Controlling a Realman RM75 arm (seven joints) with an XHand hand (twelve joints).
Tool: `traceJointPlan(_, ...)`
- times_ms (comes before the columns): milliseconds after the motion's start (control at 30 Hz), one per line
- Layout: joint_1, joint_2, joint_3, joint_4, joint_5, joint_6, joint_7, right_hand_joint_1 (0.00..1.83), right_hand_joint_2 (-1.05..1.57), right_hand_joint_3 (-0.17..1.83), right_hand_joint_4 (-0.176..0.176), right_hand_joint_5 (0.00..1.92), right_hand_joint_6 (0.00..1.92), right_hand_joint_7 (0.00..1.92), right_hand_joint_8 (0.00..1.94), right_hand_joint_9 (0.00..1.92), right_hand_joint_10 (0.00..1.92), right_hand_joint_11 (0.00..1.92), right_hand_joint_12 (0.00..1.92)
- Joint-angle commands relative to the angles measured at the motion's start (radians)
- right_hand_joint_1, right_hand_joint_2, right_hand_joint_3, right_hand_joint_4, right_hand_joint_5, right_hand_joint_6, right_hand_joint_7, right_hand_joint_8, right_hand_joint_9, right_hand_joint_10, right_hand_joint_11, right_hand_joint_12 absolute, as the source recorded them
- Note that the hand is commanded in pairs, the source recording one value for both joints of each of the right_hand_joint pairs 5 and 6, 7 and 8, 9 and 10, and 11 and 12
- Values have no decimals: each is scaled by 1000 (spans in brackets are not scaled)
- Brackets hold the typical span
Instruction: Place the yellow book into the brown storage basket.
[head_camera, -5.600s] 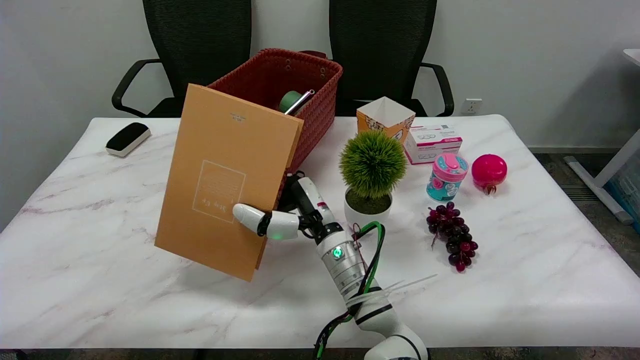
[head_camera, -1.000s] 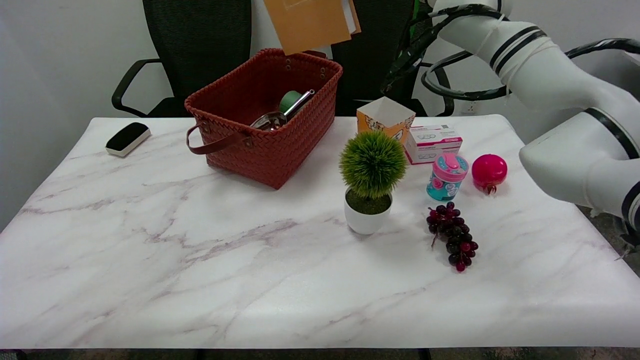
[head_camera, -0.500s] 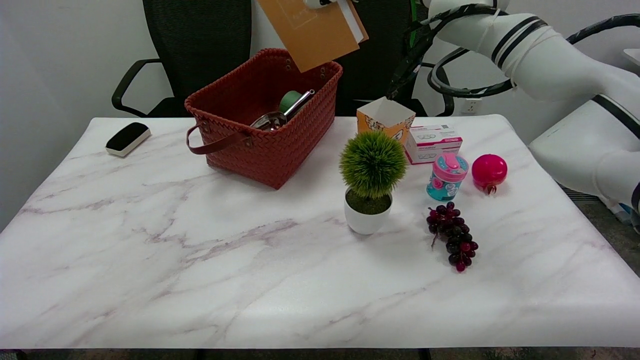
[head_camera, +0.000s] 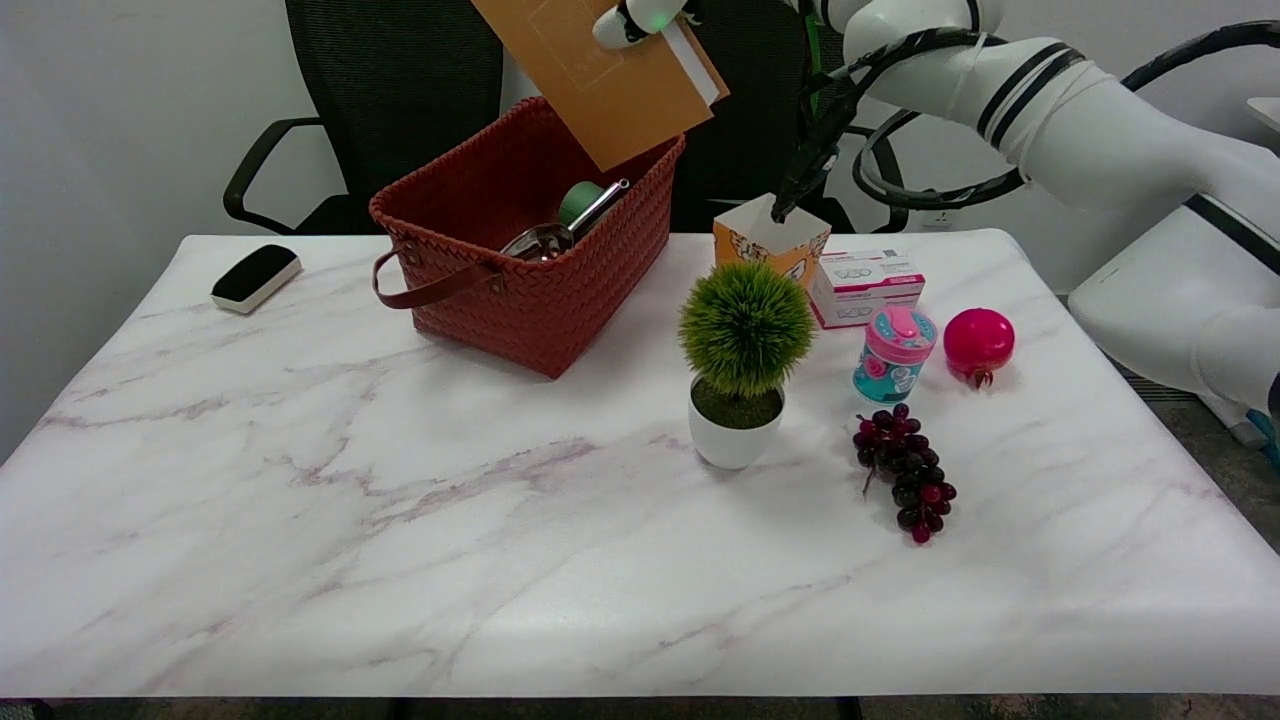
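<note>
The yellow book (head_camera: 610, 80) hangs tilted in the air at the top of the head view, its lower corner over the far right part of the brown storage basket (head_camera: 530, 290). My right hand (head_camera: 648, 14) grips the book near its upper edge; only a thumb and part of the hand show below the picture's top edge. The arm (head_camera: 1060, 120) sweeps in from the right side. Inside the basket lie a green roll (head_camera: 579, 201) and a metal utensil (head_camera: 545, 238).
A potted green plant (head_camera: 745, 360) stands right of the basket. Behind it are an orange paper box (head_camera: 770, 238) and a white carton (head_camera: 865, 287). A pink-lidded cup (head_camera: 895, 355), pink ball (head_camera: 978, 342) and grapes (head_camera: 908, 470) sit at right. An eraser (head_camera: 255, 277) lies far left.
From standing on the table before the basket, the book was lifted high above it. In the last second it has come down and tilted, its corner now dipping toward the basket's far rim.
</note>
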Motion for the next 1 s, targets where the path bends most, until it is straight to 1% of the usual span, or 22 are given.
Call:
traceJointPlan(33,-23,7,-44,81,1,0,0,1268,818,943,0,1197,1197,1413,1413,1416,1416,1290,1290)
traceJointPlan(533,-39,4,-49,149,1,-4,0,1266,770,987,0,1205,1205,1411,1411,1411,1411,1277,1277)
traceJointPlan(567,-50,5,-31,137,2,-1,-6,1265,764,991,0,1204,1204,1410,1410,1411,1411,1274,1274)
traceJointPlan(600,-42,3,-48,154,7,-4,0,1265,757,996,0,1204,1204,1409,1409,1410,1410,1268,1268)
traceJointPlan(767,-43,2,-52,166,52,-6,-7,1260,693,1036,0,1196,1196,1399,1399,1392,1392,1226,1226)
traceJointPlan(867,-57,3,-33,163,53,-3,-14,1255,645,1053,0,1184,1184,1385,1385,1357,1357,1176,1176)
traceJointPlan(1000,-58,7,-51,198,53,-19,-8,1251,584,1081,0,1170,1170,1359,1359,1326,1326,1146,1146)
